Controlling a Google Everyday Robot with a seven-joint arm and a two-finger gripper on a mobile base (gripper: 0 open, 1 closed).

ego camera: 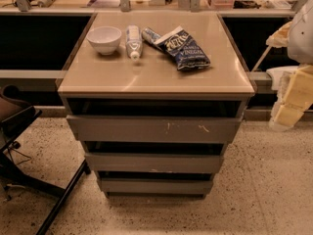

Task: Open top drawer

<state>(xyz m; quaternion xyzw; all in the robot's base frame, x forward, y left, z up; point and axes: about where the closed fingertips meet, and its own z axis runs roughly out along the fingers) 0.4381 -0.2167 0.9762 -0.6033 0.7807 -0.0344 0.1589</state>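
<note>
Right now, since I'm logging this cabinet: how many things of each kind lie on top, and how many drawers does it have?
Bowl: 1
Bottles/cans: 2
Chip bag: 1
Drawers: 3, top drawer included
Total: 7
End effector: not counted; at the right edge, apart from the cabinet.

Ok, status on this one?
Gripper at right edge, off the cabinet. Top drawer untouched. Black chair leg at cabinet's lower left, below drawer.
</note>
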